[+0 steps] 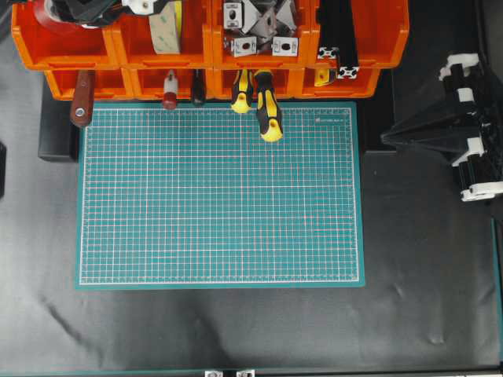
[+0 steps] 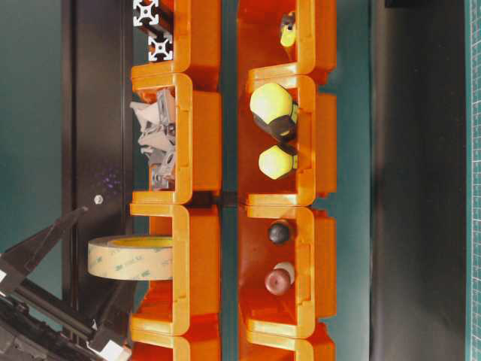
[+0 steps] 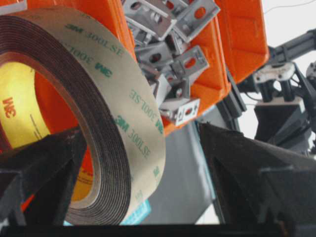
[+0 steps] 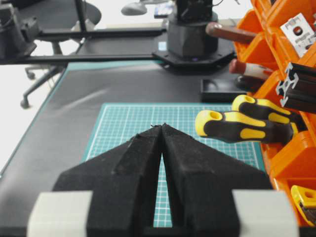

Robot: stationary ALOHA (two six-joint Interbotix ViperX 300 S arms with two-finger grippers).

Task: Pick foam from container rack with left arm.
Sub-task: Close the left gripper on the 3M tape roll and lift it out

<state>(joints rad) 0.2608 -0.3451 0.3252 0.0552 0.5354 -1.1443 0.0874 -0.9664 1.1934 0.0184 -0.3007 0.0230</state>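
- The foam (image 3: 98,123) stands on edge in a back-row bin of the container rack (image 1: 208,47), second bin from the left in the overhead view
- The left gripper (image 3: 143,163) has its jaws spread wide, one finger (image 3: 44,168) in front of the roll's yellow inner liner and the other well off to the side; the roll's band sits between them, not clamped
- The neighbouring bin holds grey metal brackets (image 3: 173,64)
- The right gripper (image 4: 162,129) points sideways toward the green cutting mat (image 1: 220,196) with its tips pressed together, holding nothing
- Yellow-and-black screwdriver handles (image 1: 267,106) stick out of the front row
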